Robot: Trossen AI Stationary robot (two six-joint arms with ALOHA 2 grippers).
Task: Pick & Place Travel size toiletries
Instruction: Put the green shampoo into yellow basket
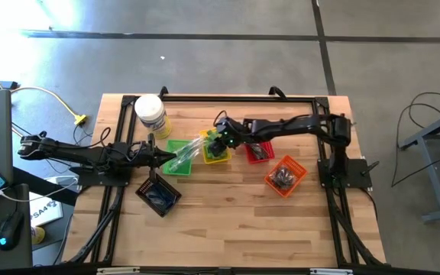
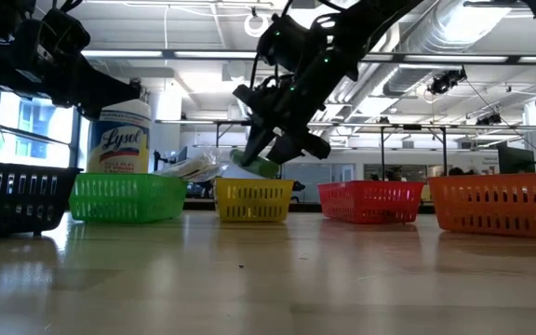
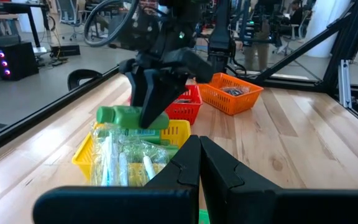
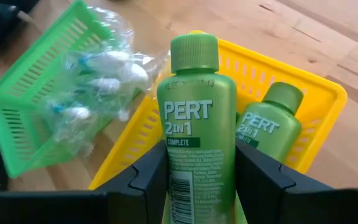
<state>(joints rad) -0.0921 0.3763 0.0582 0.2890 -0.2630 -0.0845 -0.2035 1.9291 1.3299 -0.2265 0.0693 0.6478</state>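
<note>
You can't read the orange basket's [image 1: 285, 175] dark contents from above. The held bottle's [image 4: 196, 137] base is cut off in the right wrist view, and the black basket's [image 1: 158, 194] contents stay indistinct.

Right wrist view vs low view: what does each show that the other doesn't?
Only right wrist: a second green Pert bottle lying inside the yellow plastic basket.
Only low: white Lysol jar, black basket, red basket, orange basket.
Both: right gripper shut on the held green Pert bottle above the yellow basket, green basket, clear-wrapped sticks.
</note>
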